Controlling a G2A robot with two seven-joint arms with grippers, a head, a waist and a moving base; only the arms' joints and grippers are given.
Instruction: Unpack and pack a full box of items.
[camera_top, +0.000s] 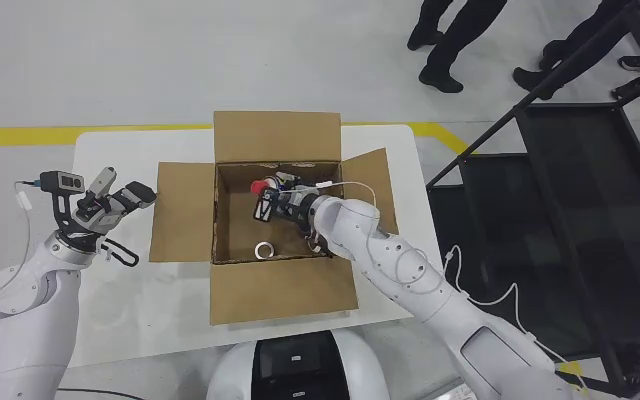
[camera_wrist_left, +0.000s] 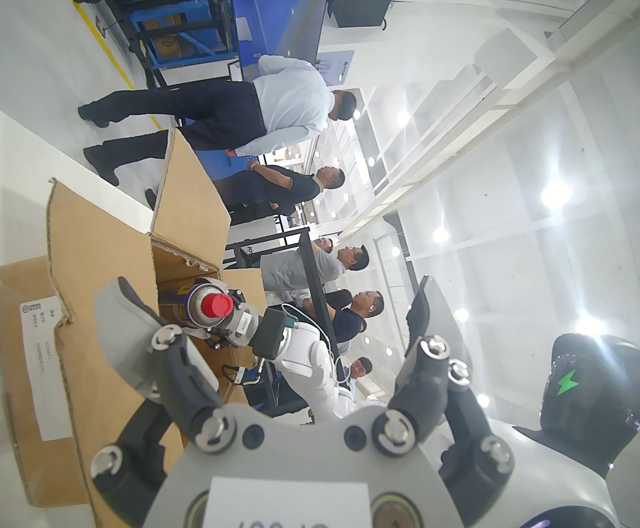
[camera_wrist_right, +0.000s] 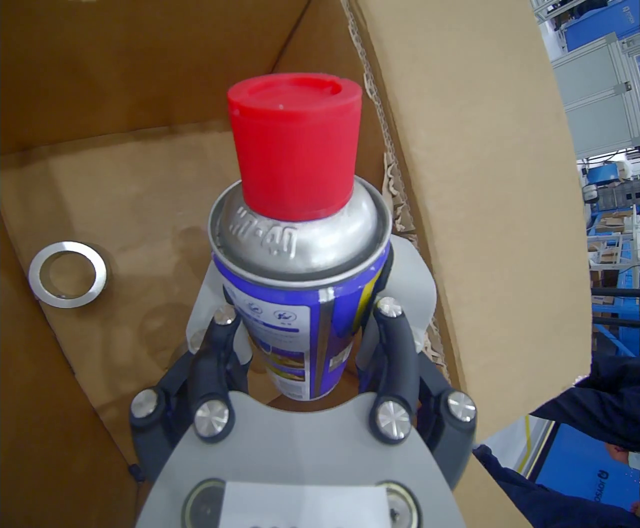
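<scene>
Inside open cardboard box, R gripper has its fingers around the body of the red-capped spray can. Metal ring lies on the box floor, apart from the can. L gripper is spread and empty over the table, beside the left flap.

Assessment: can transfer in hand; lift-out vs set-down cannot be told. Next move needs clearance from box wall and flaps.

Surroundings: white table, grey floor w/ yellow line, black rack to robot's right.
</scene>
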